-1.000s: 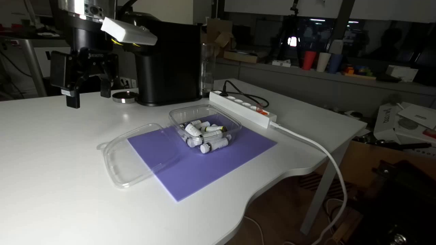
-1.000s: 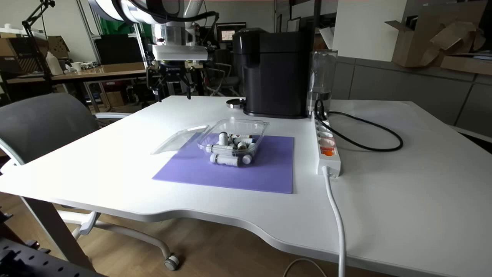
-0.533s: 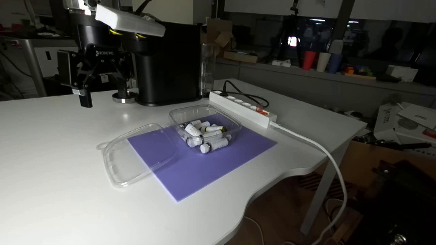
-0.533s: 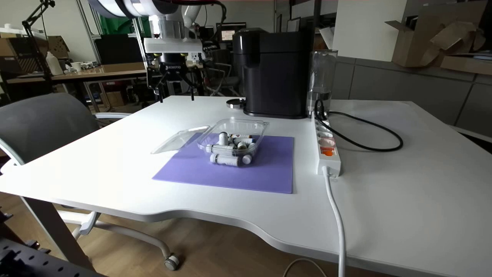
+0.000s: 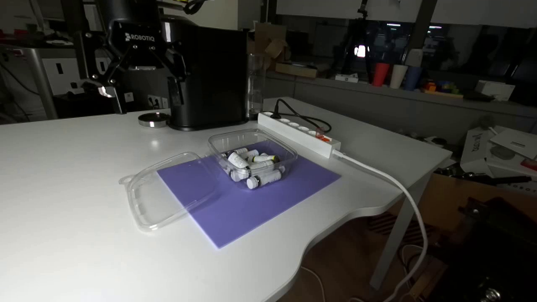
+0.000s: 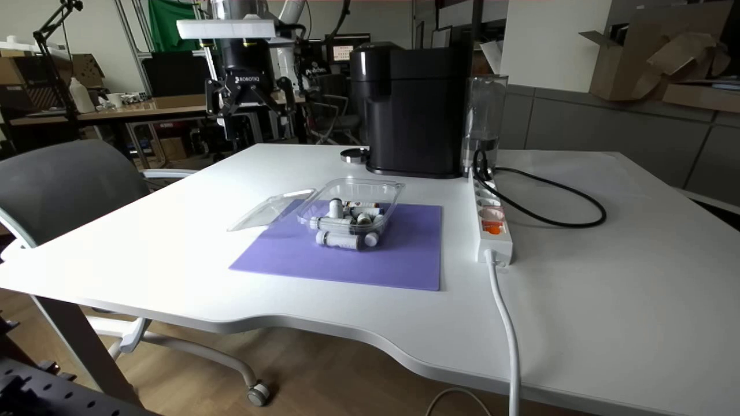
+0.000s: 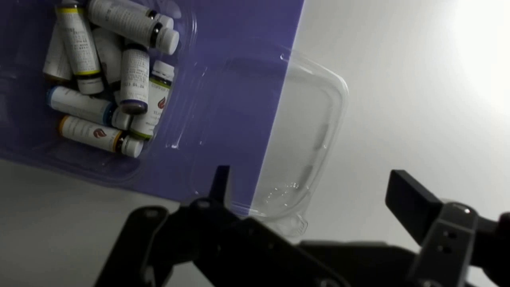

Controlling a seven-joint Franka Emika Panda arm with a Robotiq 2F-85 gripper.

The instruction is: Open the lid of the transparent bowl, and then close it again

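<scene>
The lid [image 5: 168, 195] is a thin clear cover with a small corner tab. It lies beside the bowl, partly on the purple mat and partly on the white table; it also shows in an exterior view [image 6: 269, 212] and the wrist view [image 7: 297, 135]. The transparent bowl [image 5: 291, 158] stands uncovered on the mat with several small white-labelled bottles in it; it shows in the wrist view too [image 7: 181, 115]. My gripper [image 5: 149, 105] is open, empty and raised well above the table; in the wrist view its fingers [image 7: 312, 179] are wide apart, with the lid's tab far below.
A purple mat [image 5: 235, 218] lies under the bowl. A white power strip [image 5: 293, 132] with cables lies beside it. A tall black appliance [image 5: 207, 79] stands behind, with a round metal-rimmed disc [image 5: 154, 120] at its foot. A grey chair [image 6: 69, 190] stands by the table.
My open gripper has risen and moved closer to the cameras, with the wrist tilting. The bowl and the bottles have not moved; the lid shows hardly any shift.
</scene>
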